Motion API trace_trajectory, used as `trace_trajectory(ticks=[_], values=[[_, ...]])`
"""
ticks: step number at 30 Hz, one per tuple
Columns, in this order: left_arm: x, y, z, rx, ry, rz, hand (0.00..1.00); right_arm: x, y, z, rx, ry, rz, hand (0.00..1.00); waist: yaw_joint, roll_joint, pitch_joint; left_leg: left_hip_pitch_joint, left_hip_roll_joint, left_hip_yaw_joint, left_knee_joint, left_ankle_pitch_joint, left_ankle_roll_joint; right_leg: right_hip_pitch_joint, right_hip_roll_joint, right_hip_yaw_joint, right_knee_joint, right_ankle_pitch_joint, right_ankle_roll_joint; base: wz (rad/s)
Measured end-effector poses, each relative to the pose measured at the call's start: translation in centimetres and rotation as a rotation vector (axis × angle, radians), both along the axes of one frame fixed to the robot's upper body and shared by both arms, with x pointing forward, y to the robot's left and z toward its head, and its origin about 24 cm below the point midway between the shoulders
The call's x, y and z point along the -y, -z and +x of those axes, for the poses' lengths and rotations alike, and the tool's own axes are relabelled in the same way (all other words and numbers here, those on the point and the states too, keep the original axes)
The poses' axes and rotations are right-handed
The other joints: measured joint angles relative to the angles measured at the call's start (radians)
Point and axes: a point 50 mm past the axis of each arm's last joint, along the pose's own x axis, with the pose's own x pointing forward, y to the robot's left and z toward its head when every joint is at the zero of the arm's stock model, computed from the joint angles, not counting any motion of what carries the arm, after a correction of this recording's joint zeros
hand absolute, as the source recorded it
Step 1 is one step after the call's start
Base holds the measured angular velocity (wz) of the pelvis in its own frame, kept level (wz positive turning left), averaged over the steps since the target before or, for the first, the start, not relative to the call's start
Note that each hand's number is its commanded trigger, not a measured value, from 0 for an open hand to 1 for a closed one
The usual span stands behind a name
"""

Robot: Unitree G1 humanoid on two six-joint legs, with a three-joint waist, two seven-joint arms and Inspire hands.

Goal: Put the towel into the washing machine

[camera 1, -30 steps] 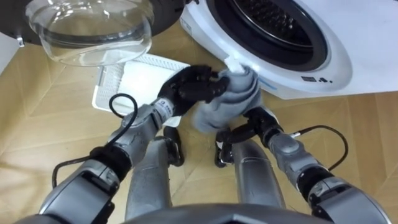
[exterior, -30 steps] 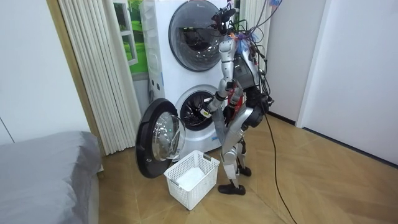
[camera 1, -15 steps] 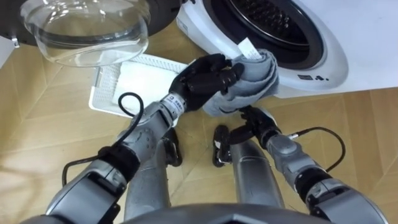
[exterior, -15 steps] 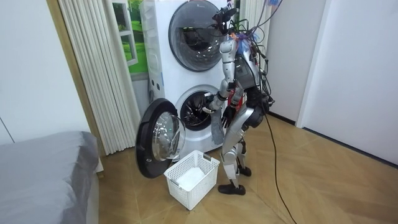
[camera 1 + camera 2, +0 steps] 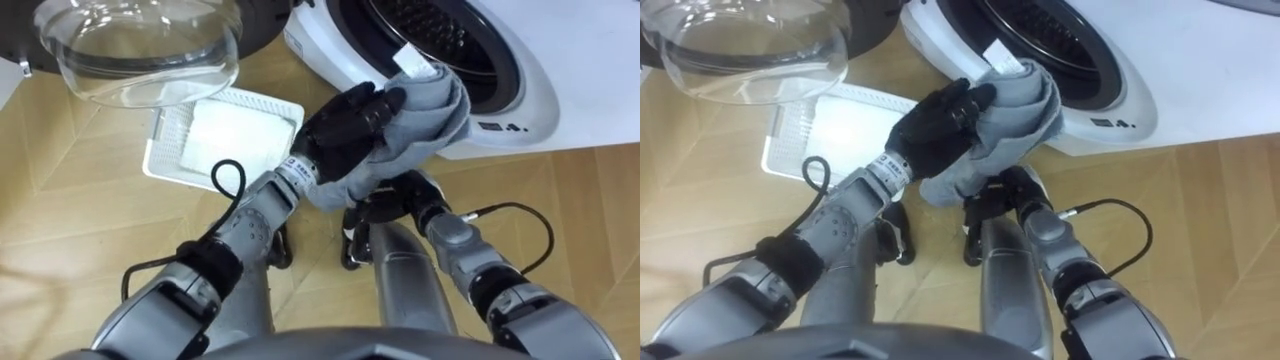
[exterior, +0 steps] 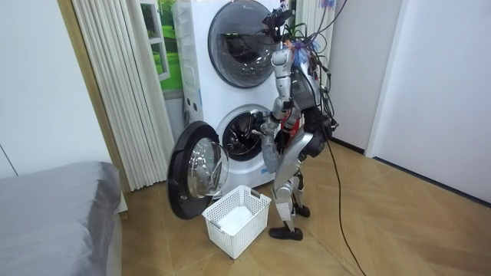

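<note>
My black left hand (image 5: 345, 125) is curled round a grey towel (image 5: 425, 110) and holds it up against the lower rim of the washing machine's open drum (image 5: 440, 40). A white tag on the towel sticks up at its top. The towel's lower part hangs down over my right hand (image 5: 395, 195), whose fingers show below the cloth. In the room view I stand right in front of the lower washing machine (image 6: 242, 134), with the towel (image 6: 268, 153) at hip height.
The round glass door (image 5: 140, 50) stands swung open to my left. An empty white laundry basket (image 5: 165, 150) sits on the wooden floor below the door. A second machine (image 6: 238, 34) is stacked above, and a bed (image 6: 54, 207) is at the room view's left.
My left hand has lifted the towel a little forward and to the right, at the drum's rim. The right hand stays below it.
</note>
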Motion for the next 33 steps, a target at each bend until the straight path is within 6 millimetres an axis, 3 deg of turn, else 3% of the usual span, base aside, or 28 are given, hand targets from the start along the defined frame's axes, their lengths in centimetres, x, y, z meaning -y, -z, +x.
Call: trace_trajectory(ticks=[12, 13, 14, 23, 28, 33], values=[[-0.3, 1.5, -2.9, -0.023, 0.117, -0.056, 1.0, 0.9, 0.4, -0.5, -0.045, 0.046, -0.012, 1.0, 0.04, 0.006, -0.0055, 0.014, 0.004, 0.009, -0.024, 0.01, -0.013, 0.001, -0.001, 0.002, -0.002, 0.002, -0.012, -0.02], [-0.3, 1.6, -3.1, -0.028, 0.121, -0.057, 0.78, 1.0, 0.4, -0.6, -0.048, 0.047, -0.014, 1.0, 0.043, 0.007, -0.006, 0.014, 0.004, 0.01, -0.024, 0.01, -0.013, 0.001, -0.001, 0.002, -0.001, 0.002, -0.012, 0.0], [-0.3, 1.8, -3.3, -0.039, 0.127, -0.06, 0.0, 1.0, 0.6, -0.9, -0.052, 0.05, -0.021, 1.0, 0.049, 0.008, -0.0068, 0.014, 0.004, 0.01, -0.023, 0.01, -0.013, 0.0, -0.001, 0.002, 0.0, 0.002, -0.013, 0.0], [-0.7, 2.5, -4.4, -0.066, 0.154, -0.081, 0.0, 1.9, 0.8, -1.5, -0.064, 0.075, -0.044, 1.0, 0.082, 0.025, -0.0174, 0.013, 0.006, 0.009, -0.023, 0.01, -0.013, 0.002, -0.001, -0.001, -0.002, 0.002, -0.015, 0.0], [-2.0, 3.0, -4.6, -0.082, 0.129, -0.053, 0.0, 2.2, 0.5, -1.1, -0.045, 0.097, -0.048, 1.0, 0.087, 0.029, -0.0165, 0.013, 0.003, 0.005, -0.03, 0.013, -0.017, 0.001, 0.0, -0.002, -0.004, 0.003, -0.016, 0.0], [-4.3, 3.2, -3.9, -0.091, 0.028, 0.002, 0.0, 2.8, 0.5, -1.3, -0.031, 0.122, -0.079, 1.0, 0.118, 0.045, -0.0134, 0.011, 0.004, 0.001, -0.037, 0.014, -0.019, 0.0, 0.0, -0.004, -0.01, 0.001, -0.018, 0.0]])
